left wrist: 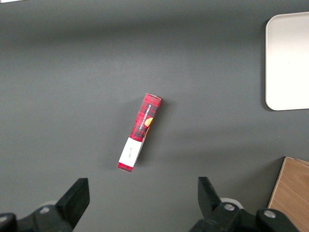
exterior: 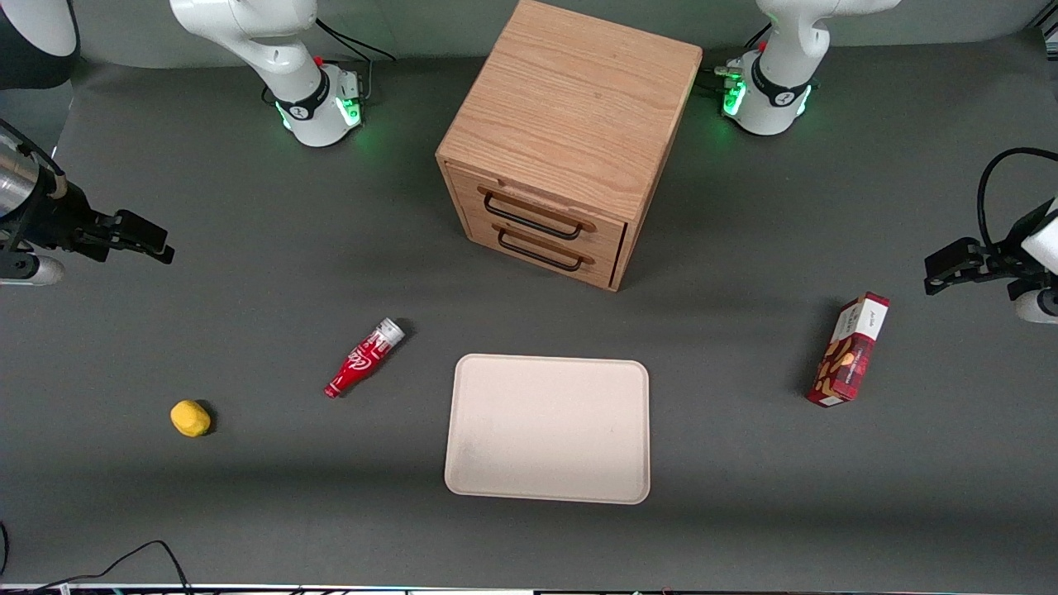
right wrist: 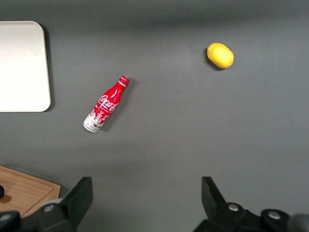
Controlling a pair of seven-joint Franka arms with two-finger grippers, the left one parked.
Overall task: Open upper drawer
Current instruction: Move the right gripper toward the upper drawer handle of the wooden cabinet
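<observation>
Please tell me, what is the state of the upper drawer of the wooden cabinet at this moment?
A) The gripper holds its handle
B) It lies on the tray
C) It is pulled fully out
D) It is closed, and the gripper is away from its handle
D: the upper drawer sits flush in the cabinet, while the gripper hovers with open fingers toward the working arm's end of the table, holding nothing.

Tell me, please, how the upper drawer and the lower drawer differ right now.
The upper drawer sits directly under the cabinet top; the lower drawer sits beneath it, nearer the table. The upper drawer's handle looks slightly wider than the lower drawer's handle. Both are shut, light oak, with thin black wire handles. The end effector hangs open toward the working arm's end of the table, well away from both.
</observation>
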